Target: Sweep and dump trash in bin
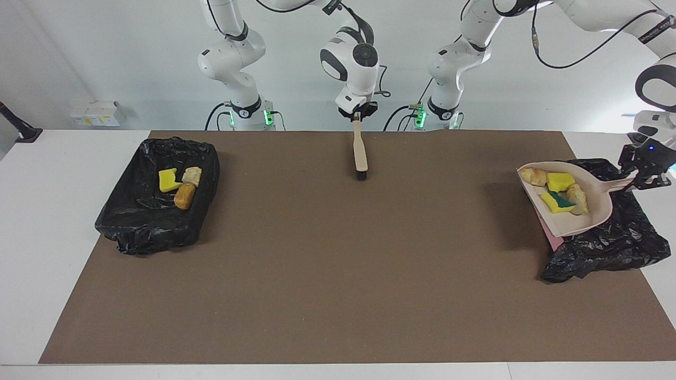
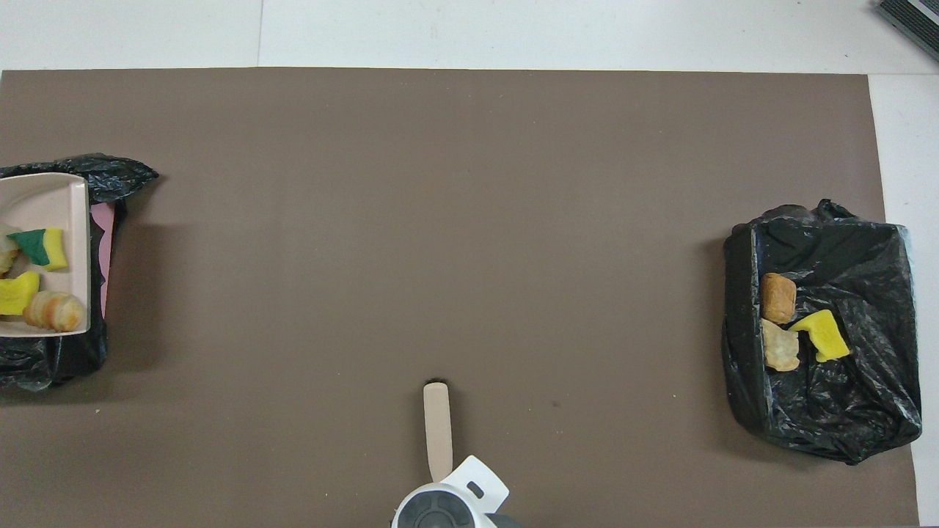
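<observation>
Over the bin at the left arm's end, the left gripper (image 1: 645, 174) grips the loaded dustpan (image 1: 594, 211); the right gripper (image 1: 358, 112) is letting go of the brush (image 1: 360, 153).

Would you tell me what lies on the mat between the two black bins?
Only the brush, its bristles touching the mat, as the facing view shows.

The middle of the brown mat (image 1: 327, 264) lies bare between the two black-lined bins, giving open passage from one end to the other. The beige brush (image 1: 360, 153) hangs over the mat's edge nearest the robots. The loaded dustpan (image 1: 573, 221) covers the bin (image 1: 623, 243) at the left arm's end; the other bin (image 1: 153, 221) is uncovered.
</observation>
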Action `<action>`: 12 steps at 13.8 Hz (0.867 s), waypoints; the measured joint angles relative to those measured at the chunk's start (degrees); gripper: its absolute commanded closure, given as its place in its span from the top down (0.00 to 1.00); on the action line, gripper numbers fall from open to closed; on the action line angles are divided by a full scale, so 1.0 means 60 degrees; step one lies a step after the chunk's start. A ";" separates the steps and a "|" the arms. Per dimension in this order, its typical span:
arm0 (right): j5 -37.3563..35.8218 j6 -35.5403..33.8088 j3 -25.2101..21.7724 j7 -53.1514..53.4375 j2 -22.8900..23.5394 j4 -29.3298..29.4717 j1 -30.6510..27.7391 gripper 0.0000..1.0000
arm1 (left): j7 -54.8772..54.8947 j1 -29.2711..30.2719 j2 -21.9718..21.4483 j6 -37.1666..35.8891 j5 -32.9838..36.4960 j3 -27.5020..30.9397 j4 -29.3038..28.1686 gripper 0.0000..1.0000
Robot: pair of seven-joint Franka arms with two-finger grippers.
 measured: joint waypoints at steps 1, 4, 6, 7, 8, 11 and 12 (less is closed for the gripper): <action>-0.0013 0.0016 -0.0019 -0.0045 0.0050 0.0176 -0.0393 0.78 | 0.0000 0.0046 0.0056 0.0152 0.0249 0.0001 0.0087 0.00; -0.0160 0.0024 -0.0078 -0.0844 0.0153 0.0789 -0.2067 0.89 | -0.0141 0.0120 0.0065 0.0672 0.1554 0.0096 0.0204 0.00; -0.0707 0.0025 -0.0118 -0.1785 0.0183 0.1123 -0.3467 1.00 | -0.0960 0.0088 0.0023 0.0721 0.3077 0.0048 0.0256 0.00; -0.1027 0.0027 -0.0140 -0.2171 0.0199 0.1299 -0.4211 1.00 | -0.1422 0.0040 -0.0006 0.0720 0.3741 0.0005 0.0253 0.00; -0.1362 0.0027 -0.0155 -0.2532 0.0214 0.1503 -0.4948 1.00 | -0.1779 -0.0055 -0.0031 0.0719 0.4267 -0.0016 0.0240 0.00; -0.2308 -0.0522 -0.0177 -0.3683 0.0230 0.2483 -0.6625 1.00 | -0.2301 -0.0442 -0.0144 0.0713 0.5947 -0.0048 0.0108 0.00; -0.2583 -0.1075 -0.0178 -0.3947 0.0224 0.2986 -0.6935 1.00 | -0.2544 -0.0594 -0.0215 0.0710 0.6525 -0.0053 -0.0010 0.00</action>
